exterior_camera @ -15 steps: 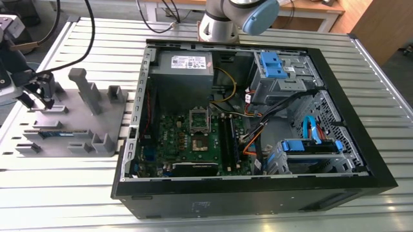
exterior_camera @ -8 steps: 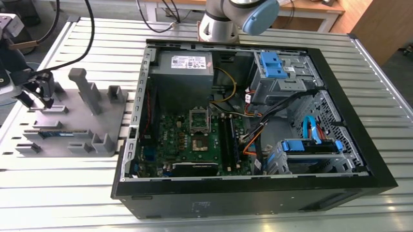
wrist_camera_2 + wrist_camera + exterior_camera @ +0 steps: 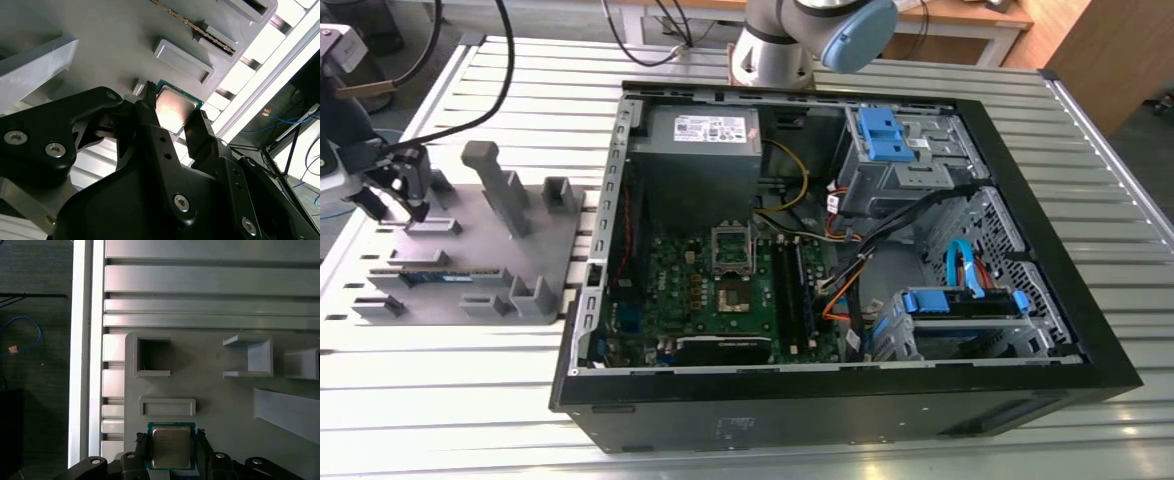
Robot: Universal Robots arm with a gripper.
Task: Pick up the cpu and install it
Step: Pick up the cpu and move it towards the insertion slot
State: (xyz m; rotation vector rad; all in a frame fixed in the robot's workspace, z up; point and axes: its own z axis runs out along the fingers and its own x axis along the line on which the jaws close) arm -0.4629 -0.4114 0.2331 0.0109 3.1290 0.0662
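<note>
First wrist view: gripper (image 3: 171, 438) closed on the cpu (image 3: 171, 449), low on the grey tray (image 3: 225, 410).
Fingers (image 3: 142, 444) pinch opposite edges, likely to spare its top.

I'm working in a robotics lab, by the look of it — slatted aluminium table (image 3: 454, 400), an opened computer case (image 3: 854, 400), a grey parts fixture (image 3: 547, 240) — with a wooden desk (image 3: 974, 15) behind.

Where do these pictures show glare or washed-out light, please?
Second wrist view: the cpu top carries a warm sheen, and the table slats burn out white. First wrist view: the cpu is evenly lit. Exterior view: the computer case interior is dim.
</note>
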